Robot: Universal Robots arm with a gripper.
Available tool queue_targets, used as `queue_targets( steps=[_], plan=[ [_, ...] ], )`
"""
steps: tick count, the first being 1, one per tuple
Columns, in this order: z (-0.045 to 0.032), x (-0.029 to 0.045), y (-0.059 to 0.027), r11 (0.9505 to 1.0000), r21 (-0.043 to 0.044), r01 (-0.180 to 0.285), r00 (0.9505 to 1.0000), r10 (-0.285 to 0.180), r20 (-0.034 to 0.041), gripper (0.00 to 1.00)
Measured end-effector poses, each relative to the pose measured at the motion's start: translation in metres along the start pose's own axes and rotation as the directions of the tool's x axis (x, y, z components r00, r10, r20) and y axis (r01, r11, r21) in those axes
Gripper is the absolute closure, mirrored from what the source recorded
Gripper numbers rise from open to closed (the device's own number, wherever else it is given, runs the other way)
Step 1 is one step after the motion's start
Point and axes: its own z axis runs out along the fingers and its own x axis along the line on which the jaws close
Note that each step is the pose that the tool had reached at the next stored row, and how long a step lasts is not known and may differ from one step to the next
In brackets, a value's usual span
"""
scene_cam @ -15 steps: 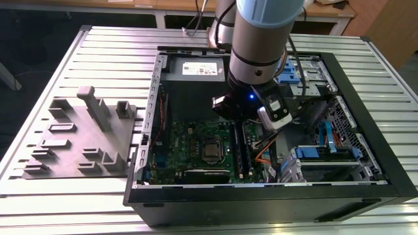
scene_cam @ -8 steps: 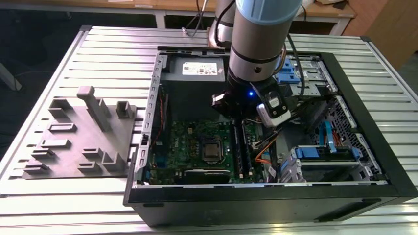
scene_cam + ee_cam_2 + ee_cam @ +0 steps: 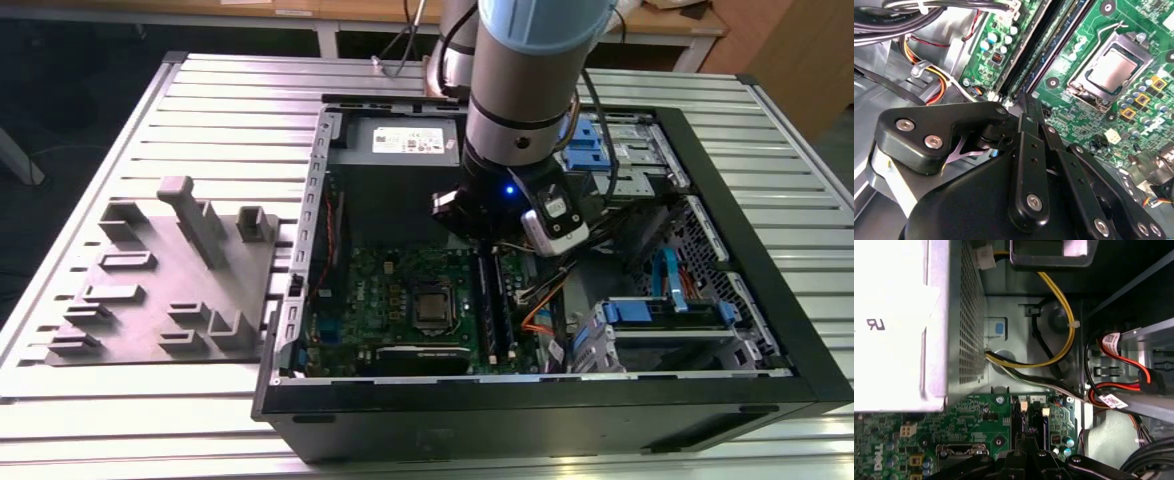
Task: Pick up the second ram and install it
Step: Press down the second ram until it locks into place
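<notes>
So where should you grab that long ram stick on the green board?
Probably by the ram stick's long top edge, pinching its two flat faces and coming straight down from above. It looks to stand on edge on the motherboard, thin and narrow, so only the top is free.

We count one open black computer case (image 3: 534, 405) on one ribbed metal table (image 3: 80, 420), one green motherboard (image 3: 387, 300) with one square silver processor (image 3: 431, 308), one grey moulded fixture block (image 3: 160, 285) at the frame's left, and one grey-and-blue robot arm (image 3: 527, 90).

ribbed metal table (image 3: 747, 130), wooden bench (image 3: 360, 14) behind, dark floor (image 3: 67, 90)
</notes>
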Motion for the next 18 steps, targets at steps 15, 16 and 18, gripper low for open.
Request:
queue_targets(
  steps=[15,16,18],
  plan=[
    [0.0075,0.0003,0.0002,1.0000,-0.0013,0.000,1.0000,0.000,-0.0001,0.93],
    [0.0075,0.0003,0.0002,1.0000,-0.0014,0.000,1.0000,0.000,-0.0001,0.93],
    [0.0075,0.0003,0.0002,1.0000,-0.0012,0.000,1.0000,0.000,-0.0002,0.93]
  ],
)
